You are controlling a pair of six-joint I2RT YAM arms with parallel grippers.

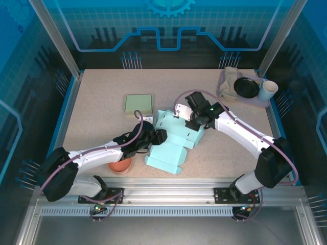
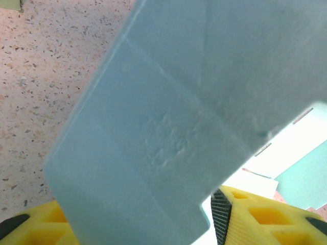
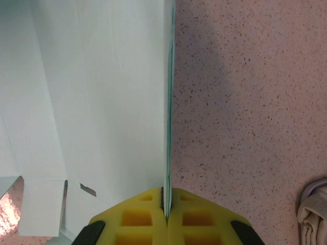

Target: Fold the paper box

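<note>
The paper box [image 1: 171, 145] lies in the middle of the bench [image 1: 102, 102], a pale blue-green sheet that is mostly unfolded, with some flaps standing up on its far side. Both arms reach to it.

The left hand [image 1: 157, 137] is at the 9 o'clock edge of the box. In the left wrist view its yellow fingers [image 2: 38, 227] stand well apart, and one panel of the box passes between them, tilted and very close to the camera (it is blurred there). The jaws do not press on it, so we call this hand about half open and holding nothing.

The right hand [image 1: 193, 125] is at the 1 o'clock side of the box. In the right wrist view its two fingers [image 3: 135, 217] are pressed together on the thin edge of a white panel, which stands upright on its edge over the bench. This hand is closed and has hold of the paper box.

At 11 o'clock from the paper box lies a green folded box [image 1: 139, 103], apart from it. At 8 o'clock, beside the left arm, is a brown bowl [image 1: 120, 166]. At the 2 o'clock corner of the bench a tray [image 1: 250, 102] carries a cloth [image 1: 228, 79], a black plate [image 1: 247, 87] and a light blue cup [image 1: 267, 90].
</note>
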